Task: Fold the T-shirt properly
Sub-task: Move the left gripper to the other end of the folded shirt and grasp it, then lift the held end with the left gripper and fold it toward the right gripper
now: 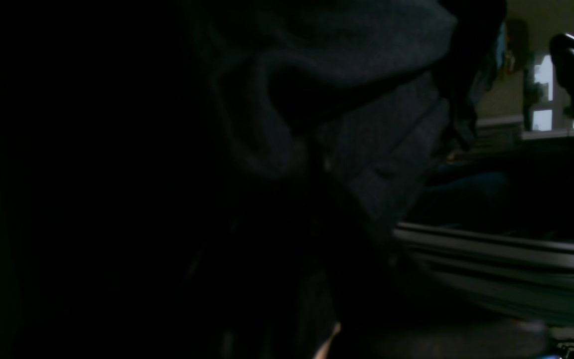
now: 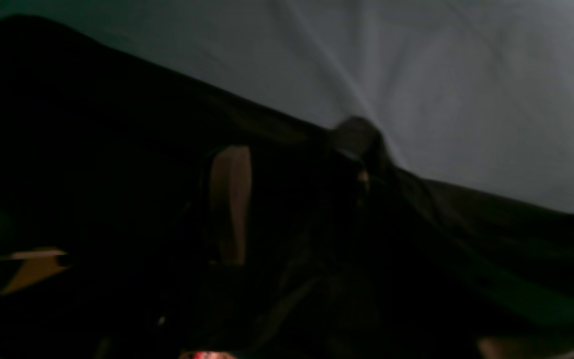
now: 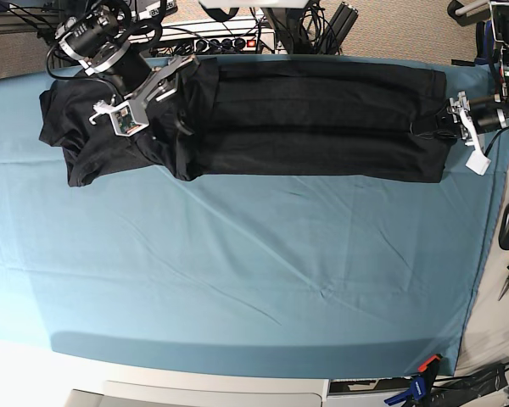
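Teal cloth [image 3: 237,280] bears the T-shirt [image 3: 314,119]; left gripper [image 3: 445,119] clenches its hem, right gripper [image 3: 174,106] spread.

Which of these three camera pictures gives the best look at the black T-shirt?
The base view: it shows the whole T-shirt from above, stretched in a long band across the far side of the teal table cloth. The left wrist view catches only dim grey folds up close, and the right wrist view only a dark blurred edge.

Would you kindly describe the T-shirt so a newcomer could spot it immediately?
A teal cloth covers the table. Along its far edge lies the T-shirt, a long black band folded lengthwise between the two arms. It is the only dark garment on the cloth.
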### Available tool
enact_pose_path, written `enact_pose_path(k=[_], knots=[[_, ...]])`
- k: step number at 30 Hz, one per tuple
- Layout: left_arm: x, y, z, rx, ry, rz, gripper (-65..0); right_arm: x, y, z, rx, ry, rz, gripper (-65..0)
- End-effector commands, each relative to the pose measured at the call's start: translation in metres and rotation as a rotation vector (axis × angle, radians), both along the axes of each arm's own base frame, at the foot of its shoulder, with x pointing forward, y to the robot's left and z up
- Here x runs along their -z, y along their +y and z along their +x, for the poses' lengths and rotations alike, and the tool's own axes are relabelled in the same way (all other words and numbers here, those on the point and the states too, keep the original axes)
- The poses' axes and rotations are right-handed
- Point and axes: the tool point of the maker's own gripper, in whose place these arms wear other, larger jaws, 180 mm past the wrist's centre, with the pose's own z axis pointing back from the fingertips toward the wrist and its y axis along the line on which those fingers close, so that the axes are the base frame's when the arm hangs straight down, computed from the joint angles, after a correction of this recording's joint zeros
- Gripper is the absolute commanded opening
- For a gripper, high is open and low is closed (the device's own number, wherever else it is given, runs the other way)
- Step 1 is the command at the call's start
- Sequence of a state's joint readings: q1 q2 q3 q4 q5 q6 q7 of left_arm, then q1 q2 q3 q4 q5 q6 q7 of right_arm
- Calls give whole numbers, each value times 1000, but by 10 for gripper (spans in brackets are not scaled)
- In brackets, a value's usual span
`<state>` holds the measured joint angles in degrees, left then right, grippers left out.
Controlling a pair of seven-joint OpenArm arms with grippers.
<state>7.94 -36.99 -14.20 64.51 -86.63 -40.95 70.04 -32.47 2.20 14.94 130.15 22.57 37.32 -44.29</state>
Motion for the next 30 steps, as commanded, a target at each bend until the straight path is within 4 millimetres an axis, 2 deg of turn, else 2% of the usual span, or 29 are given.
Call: enact_pose_path(k=[1,7,10,14,18,22,26,30], knots=[[6,6,-7,11,40,35,-650,-14,-1,8,18,-61,11,-388],[7,6,-9,18,46,37,-650,-17,-34,28,172,-93,-102,-388],[8,5,-12,37,58,41,-650,-20,-66,34,304,-107,-187,-388],[5,1,-15,73,59,49,-650,-25,-112,31,449,-120,-255,-388],[-4,-7,-15,125,26,61,-650,-10,-161,17,576,-77,-282,-388],[-21,-23,-12,191,-49,73,-650,13,-197,7,672,-13,-227,-388],[-50,-46,-8,271,-170,83,-650,30,-215,7,728,19,-171,-388],[-77,-69,1,351,-322,150,-650,37,-216,14,739,26,-130,-388]])
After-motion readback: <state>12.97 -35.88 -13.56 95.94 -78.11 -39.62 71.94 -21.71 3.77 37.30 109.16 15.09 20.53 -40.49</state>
